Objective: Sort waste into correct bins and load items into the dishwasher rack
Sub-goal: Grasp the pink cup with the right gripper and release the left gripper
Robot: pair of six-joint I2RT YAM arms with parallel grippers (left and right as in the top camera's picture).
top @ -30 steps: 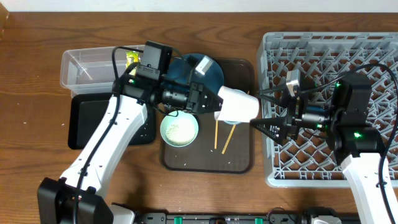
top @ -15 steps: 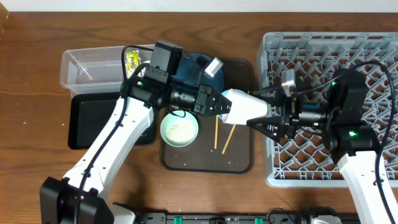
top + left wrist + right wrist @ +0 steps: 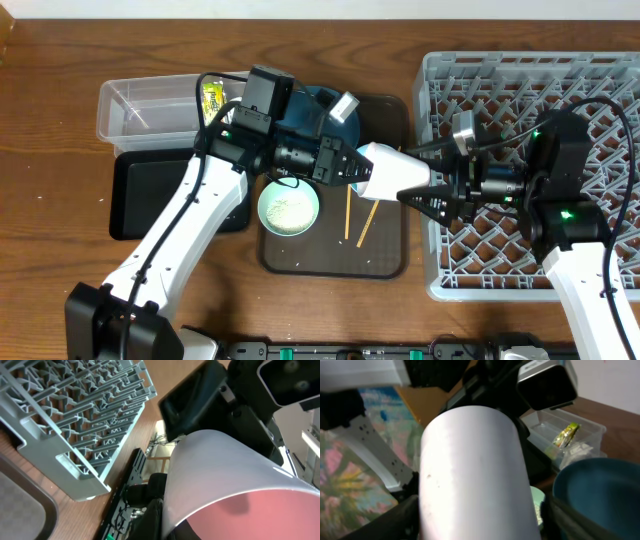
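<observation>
— Where is the cup?
— The cup (image 3: 392, 172) is up in the air, lying on its side above the right edge of the brown tray (image 3: 385, 255), just short of the rack (image 3: 600, 80). Its rim faces the left arm (image 3: 190, 220) and its base faces the right arm (image 3: 575, 235).
— Who has hold of it?
— The left jaws are clamped on the rim (that wrist camera sees white wall and a pink inside). The right jaws stand spread, one finger either side of the base end. Whether they touch it, I cannot tell.
— And underneath?
— On the brown tray sits a pale green bowl (image 3: 289, 209) with white specks in it, and two chopsticks (image 3: 357, 222) lie just beside it. The dark blue bowl (image 3: 300, 108) is at the tray's far end, mostly under the left arm.
— The bins?
— The clear tub (image 3: 140, 115) is on the desk (image 3: 60, 150) at the left, with the yellow-green wrapper (image 3: 211, 96) in its right end. The black tray (image 3: 150, 195) lies right against the tub's near side.
</observation>
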